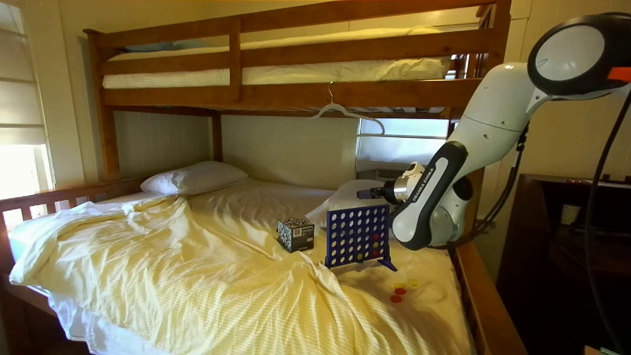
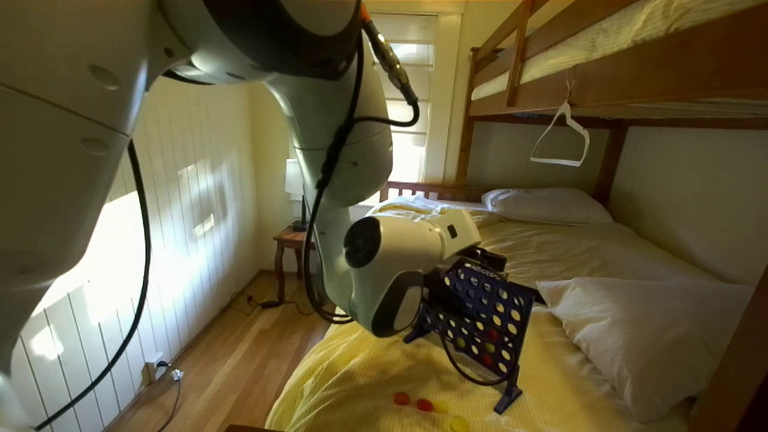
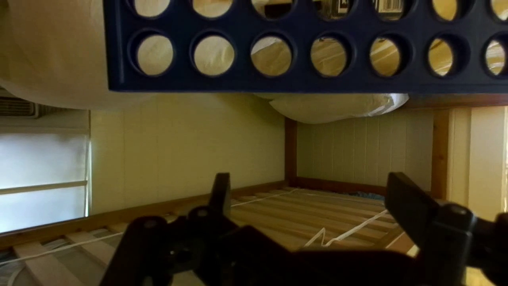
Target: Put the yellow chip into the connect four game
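Jaws apart, the gripper (image 3: 309,180) hangs near the connect four game (image 1: 355,237); I fear the cable (image 2: 480,383) dangling beside it could catch and topple it on descent.

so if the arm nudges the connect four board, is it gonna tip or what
The connect four board would probably tip fairly easily, as it's a thin upright panel on slim feet over soft-looking bedding. It's likely stiff, since its edges look straight, and probably light for its size, with rows of open holes and only a few chips inside.
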Robot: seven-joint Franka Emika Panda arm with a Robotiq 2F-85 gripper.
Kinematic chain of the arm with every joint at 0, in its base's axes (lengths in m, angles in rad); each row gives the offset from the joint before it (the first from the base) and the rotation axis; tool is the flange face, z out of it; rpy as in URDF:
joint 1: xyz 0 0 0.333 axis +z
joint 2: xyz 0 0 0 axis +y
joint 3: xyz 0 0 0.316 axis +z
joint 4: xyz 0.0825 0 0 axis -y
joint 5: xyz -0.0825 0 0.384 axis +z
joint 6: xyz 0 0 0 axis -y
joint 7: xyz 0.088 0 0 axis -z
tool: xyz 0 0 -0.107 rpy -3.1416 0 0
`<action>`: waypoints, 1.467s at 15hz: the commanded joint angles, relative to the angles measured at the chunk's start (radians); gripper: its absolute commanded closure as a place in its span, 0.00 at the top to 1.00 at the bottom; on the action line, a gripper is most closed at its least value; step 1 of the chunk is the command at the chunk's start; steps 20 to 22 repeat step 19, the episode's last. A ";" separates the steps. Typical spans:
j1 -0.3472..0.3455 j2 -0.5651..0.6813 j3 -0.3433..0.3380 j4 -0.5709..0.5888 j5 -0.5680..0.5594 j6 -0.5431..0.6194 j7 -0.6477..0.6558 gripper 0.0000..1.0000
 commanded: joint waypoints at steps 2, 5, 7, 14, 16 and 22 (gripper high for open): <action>-0.007 -0.157 -0.001 -0.114 0.025 -0.188 -0.013 1.00; 0.015 -0.205 -0.015 -0.141 0.092 -0.272 -0.049 1.00; 0.038 -0.224 -0.027 -0.150 0.175 -0.306 -0.100 1.00; 0.073 -0.247 -0.026 -0.155 0.311 -0.380 -0.206 1.00; 0.056 -0.205 -0.019 -0.130 0.277 -0.349 -0.172 1.00; 0.056 -0.204 -0.019 -0.130 0.277 -0.352 -0.173 1.00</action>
